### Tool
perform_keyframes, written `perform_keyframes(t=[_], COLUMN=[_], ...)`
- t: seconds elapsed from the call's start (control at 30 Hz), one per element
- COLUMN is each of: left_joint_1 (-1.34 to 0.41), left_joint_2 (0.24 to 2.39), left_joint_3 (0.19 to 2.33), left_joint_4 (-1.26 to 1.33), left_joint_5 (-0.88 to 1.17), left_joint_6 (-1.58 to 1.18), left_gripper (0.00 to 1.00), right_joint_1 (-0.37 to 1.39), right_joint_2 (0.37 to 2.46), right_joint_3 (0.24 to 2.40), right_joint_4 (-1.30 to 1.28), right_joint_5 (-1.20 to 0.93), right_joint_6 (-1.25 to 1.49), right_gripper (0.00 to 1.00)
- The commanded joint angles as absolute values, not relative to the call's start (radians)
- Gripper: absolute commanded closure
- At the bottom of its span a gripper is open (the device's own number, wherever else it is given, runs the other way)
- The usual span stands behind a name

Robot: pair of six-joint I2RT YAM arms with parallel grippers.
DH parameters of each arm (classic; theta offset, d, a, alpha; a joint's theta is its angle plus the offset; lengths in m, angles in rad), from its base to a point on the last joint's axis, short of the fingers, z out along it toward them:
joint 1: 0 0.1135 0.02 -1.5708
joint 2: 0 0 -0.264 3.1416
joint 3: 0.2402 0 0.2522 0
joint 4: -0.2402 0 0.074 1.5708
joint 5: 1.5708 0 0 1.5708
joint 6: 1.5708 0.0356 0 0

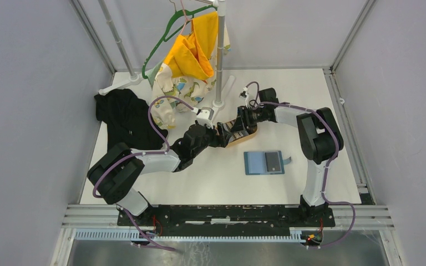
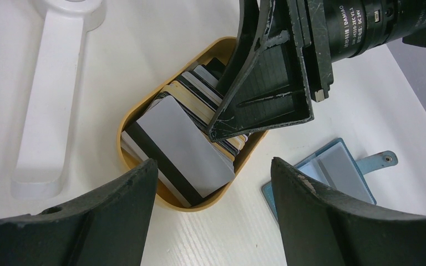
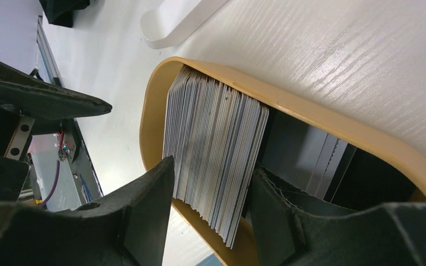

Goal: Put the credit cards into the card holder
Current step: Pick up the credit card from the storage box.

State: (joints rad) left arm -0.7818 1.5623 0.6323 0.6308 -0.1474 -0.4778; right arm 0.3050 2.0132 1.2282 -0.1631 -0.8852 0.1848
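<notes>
Stiffness in each piece and slipperiness between pieces are what matter with the credit cards (image 3: 211, 122), many of which sit packed face to face on edge as one striped block inside the oval tan tray (image 3: 150, 111). The right gripper (image 3: 212, 166) reaches down into the tray with one finger on each broad side of the block. Both fingers sit close against the outer cards, but I cannot tell whether they are pressing or merely bracketing. The left gripper (image 2: 213, 166) hangs released at the tray's end nearest its own arm, jaws spread wide with nothing between them. The card holder (image 2: 333, 172) lies unfolded on the bench (image 1: 211, 177), near the tray but apart from it, pockets up and snap tab (image 2: 383, 160) splayed outward. Each card looks light, thin and rigid enough to take a pinch across its faces without bending. The glossy faces will likely slide on one another, though, so a squeezed bundle could fan out or shed its middle cards. The safer hold, as I judge it, is across the faces of only a few cards near their upper edge, leaving the lower edge free to lead into a pocket. The holder looks soft and light and may skid when a card pushes in, so the free gripper could usefully pin it.
</notes>
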Motion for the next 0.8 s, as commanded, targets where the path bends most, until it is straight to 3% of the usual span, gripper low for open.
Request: perform_keyframes(t=[0.0,0.37,0.77], left_joint_1=[-0.78,-0.781,-0.781], left_joint_2=[1.548,1.543,1.543], left_joint_3=[0.634,0.63,0.63], left_joint_4=[0.681,0.681,0.681], left_joint_5=[-0.159,-0.163,-0.165], left_joint_6=[-0.489,-0.489,-0.489], left_gripper=[0.2,0.2,0.2], right_joint_1=[0.322,0.319,0.291], right_joint_2=[2.037,2.001,1.978], right_joint_3=[1.284,1.292,1.284], right_joint_4=[-0.2,-0.195,-0.19], right_joint_5=[-0.869,-0.934,-0.969], right_joint_6=[0.137,0.162,0.179], right_gripper=[0.45,0.55,0.55])
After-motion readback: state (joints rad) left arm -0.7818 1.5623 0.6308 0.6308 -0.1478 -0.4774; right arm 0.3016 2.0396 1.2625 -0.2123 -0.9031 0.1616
